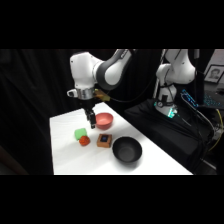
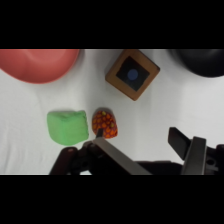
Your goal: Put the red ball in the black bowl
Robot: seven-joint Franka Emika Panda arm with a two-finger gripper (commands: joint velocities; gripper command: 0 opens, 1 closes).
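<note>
A: Arm pose? 
B: Reaches in from upper right, wrist vertical — gripper [image 1: 91, 121] hangs over the white table [image 1: 65, 150], its fingers spread.

A: Red ball? 
B: The red ball [image 2: 104, 123] sits lower centre of the wrist view, just apart from the green block [image 2: 68, 127], with one fingertip [image 2: 100, 140] just beside it. The black bowl [image 1: 126, 150] lies lower right in the side view, well apart — brown box [image 2: 132, 73] between.

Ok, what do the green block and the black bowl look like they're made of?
The green block looks like soft foam or rubber: matte, with rounded, slightly bulging edges. The black bowl looks like glazed ceramic or hard plastic: glossy, with highlights on its rim. Neither is certain.
</note>
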